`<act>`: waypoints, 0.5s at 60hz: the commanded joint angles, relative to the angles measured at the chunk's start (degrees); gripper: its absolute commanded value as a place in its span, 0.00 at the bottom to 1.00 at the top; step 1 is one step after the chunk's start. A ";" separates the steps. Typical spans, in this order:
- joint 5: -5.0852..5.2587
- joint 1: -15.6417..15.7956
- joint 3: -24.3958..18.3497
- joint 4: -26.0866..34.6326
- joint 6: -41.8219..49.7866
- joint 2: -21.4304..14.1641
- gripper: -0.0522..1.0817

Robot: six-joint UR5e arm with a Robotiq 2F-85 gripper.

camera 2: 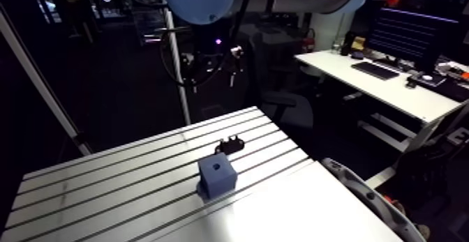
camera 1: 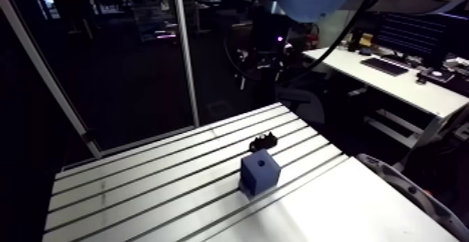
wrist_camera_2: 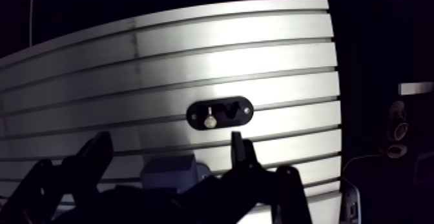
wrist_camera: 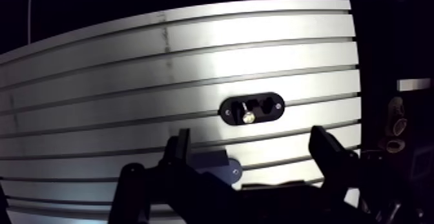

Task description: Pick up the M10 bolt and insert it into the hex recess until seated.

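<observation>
The M10 bolt [wrist_camera: 247, 116] lies in a black oval holder [wrist_camera: 258, 104] and shows bright against it. The holder rests on the slotted desk [wrist_camera: 129, 65]. Just beside the holder, on the side nearer the tool, stands the blue block [camera 1: 260, 171] with a dark hole in its upper face. The tool [wrist_camera: 250, 135] hangs above the desk, short of the holder. Its fingers [wrist_camera: 326, 150] are spread wide with nothing gripped, and they partly hide the block.

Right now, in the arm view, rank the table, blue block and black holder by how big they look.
1. table, by far the largest
2. blue block
3. black holder, the smallest; it lies just beyond the block, so part of the difference may be nearness to the camera
</observation>
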 commanded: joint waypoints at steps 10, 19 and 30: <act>0.23 -0.71 2.64 -4.71 -0.16 2.65 0.11; 0.14 -0.72 3.28 -6.32 -0.07 3.63 0.20; -0.05 -0.72 3.81 -8.16 0.09 5.02 0.27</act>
